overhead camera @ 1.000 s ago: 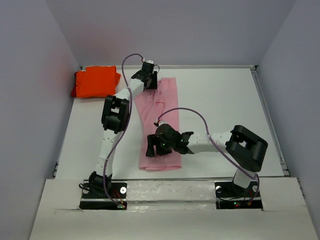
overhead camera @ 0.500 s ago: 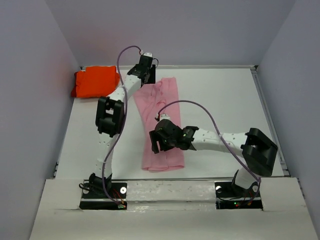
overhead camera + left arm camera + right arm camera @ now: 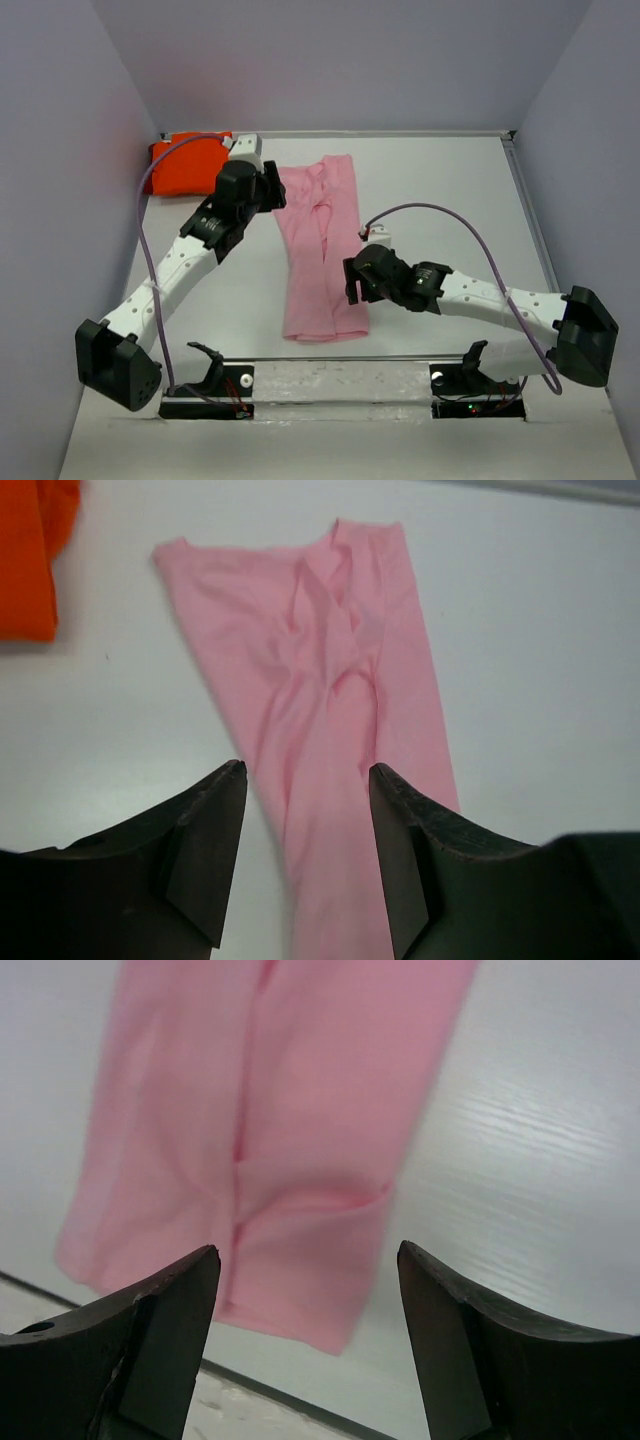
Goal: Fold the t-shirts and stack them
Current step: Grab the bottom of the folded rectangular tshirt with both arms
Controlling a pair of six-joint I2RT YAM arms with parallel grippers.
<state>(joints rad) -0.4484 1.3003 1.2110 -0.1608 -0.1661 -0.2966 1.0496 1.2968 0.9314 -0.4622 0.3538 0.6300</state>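
Lying lengthwise down the middle of the surface (image 3: 450,200), 1 pink shirt (image 3: 322,250) is recorded. It is folded into a long narrow strip. Its far end is near the back edge and its near end close to the front edge, and the strip is slanted slightly rightward toward the near end. Creases and bunched folds are seen over its far half, and a small crosswise fold is seen at its near right corner.

1 orange shirt (image 3: 185,165): bundled in the far left corner of the surface, well apart from the pink shirt.

Left hand (image 3: 272,190): placed over the far left edge of the pink shirt, between the 2 shirts. The jaws are spread apart and nothing is gripped. In the wrist view the pink cloth is seen lying flat on the surface beyond the gap.

Right hand (image 3: 352,287): placed at the near right edge of the pink shirt. The jaws are spread wide and nothing is held. The cloth is not touched by its fingers.
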